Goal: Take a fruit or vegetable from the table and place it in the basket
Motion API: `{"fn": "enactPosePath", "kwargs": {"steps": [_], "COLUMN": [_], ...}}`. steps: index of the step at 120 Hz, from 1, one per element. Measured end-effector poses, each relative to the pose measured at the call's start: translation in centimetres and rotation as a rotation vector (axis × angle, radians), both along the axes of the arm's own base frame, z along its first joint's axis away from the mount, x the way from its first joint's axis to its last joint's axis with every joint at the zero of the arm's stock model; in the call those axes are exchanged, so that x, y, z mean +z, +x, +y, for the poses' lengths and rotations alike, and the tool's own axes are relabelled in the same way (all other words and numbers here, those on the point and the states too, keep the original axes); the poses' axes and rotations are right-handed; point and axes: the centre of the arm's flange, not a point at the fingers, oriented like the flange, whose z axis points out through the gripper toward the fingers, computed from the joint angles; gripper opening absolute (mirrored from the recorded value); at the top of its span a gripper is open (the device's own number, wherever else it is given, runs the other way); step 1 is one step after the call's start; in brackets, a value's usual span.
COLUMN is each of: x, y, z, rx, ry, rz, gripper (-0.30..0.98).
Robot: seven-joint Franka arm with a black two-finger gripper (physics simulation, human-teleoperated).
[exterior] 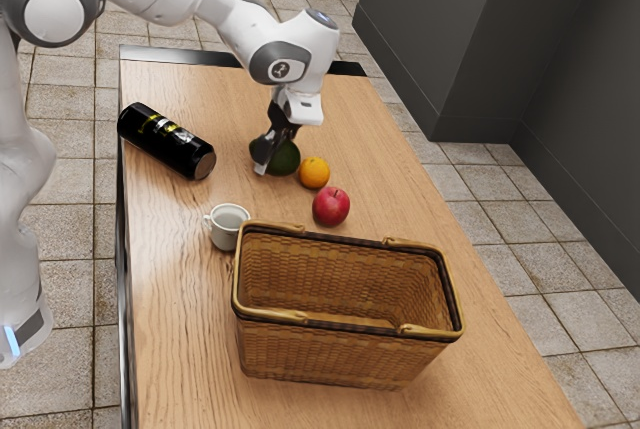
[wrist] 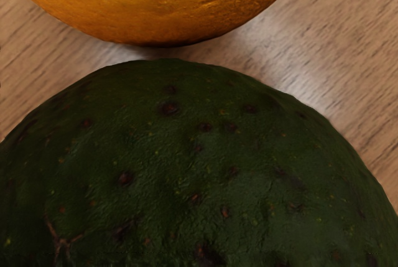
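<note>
Dark green, the avocado (exterior: 286,158) sits right at the gripper (exterior: 270,156), low on the table (exterior: 180,299); whether it is gripped, I cannot tell. Just past it lies the orange (exterior: 314,173), then the apple (exterior: 331,207), with the basket (exterior: 340,359) farthest off. Reaching seems nearly done; lifting, carrying and releasing remain. The gripper's far side is hidden, and the wrist view crops both avocado and orange.

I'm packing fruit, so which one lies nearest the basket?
The apple, the red one; the orange and avocado sit farther from the basket.
</note>
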Motion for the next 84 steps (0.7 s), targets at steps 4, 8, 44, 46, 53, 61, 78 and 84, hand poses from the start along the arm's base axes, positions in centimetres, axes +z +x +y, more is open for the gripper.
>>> {"fn": "enactPosePath", "kwargs": {"steps": [4,8,44,46,53,61,78,84], "x": [0.0,0.1,4.5,5.1,7.3,12.0,22.5,24.9], "y": [0.0,0.0,-0.8,-0.9,-0.9,0.0,1.4,1.7], "z": [0.0,0.1,2.0,2.2,2.8,3.2,0.7,-2.0], "rx": [0.002,0.004,0.034,0.037,0.042,0.039,-0.01,-0.056], "ry": [0.0,-0.001,-0.023,-0.023,-0.025,-0.009,0.023,0.025], "rz": [-0.001,-0.003,-0.095,-0.104,-0.139,-0.203,-0.311,-0.327], "gripper": [0.46,0.45,0.25,0.26,0.29,0.29,0.29,0.25]}}
